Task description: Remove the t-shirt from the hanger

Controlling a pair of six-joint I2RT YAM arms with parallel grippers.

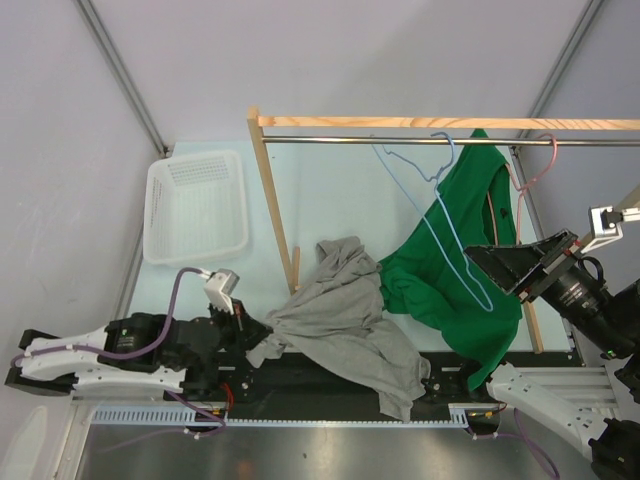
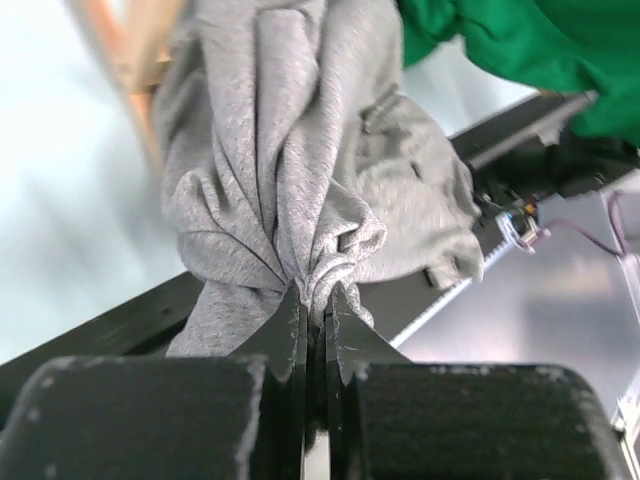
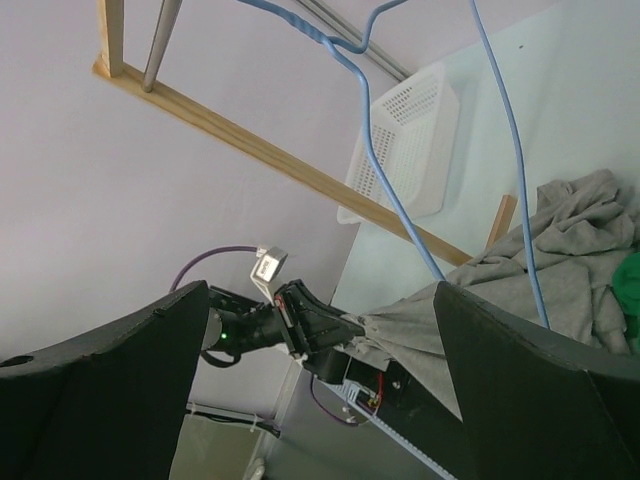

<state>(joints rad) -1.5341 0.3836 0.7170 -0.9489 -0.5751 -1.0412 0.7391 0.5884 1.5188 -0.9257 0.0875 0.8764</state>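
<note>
Pale surface (image 1: 330, 200) below a wooden rail (image 1: 400, 122); soft, creased grey t-shirt (image 1: 345, 315) pinched in left tool (image 2: 315, 300); right tool (image 1: 488, 262) wide, near blue wire hanger (image 3: 318, 37)

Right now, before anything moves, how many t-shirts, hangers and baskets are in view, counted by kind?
T-shirts: 2 (grey t-shirt, green t-shirt)
Hangers: 2 (blue hanger, pink hanger)
Baskets: 1 (white basket)
Total: 5

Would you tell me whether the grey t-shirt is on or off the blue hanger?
Off: the grey t-shirt lies crumpled on the table, pinched by the left claw; the blue hanger hangs bare.
</note>
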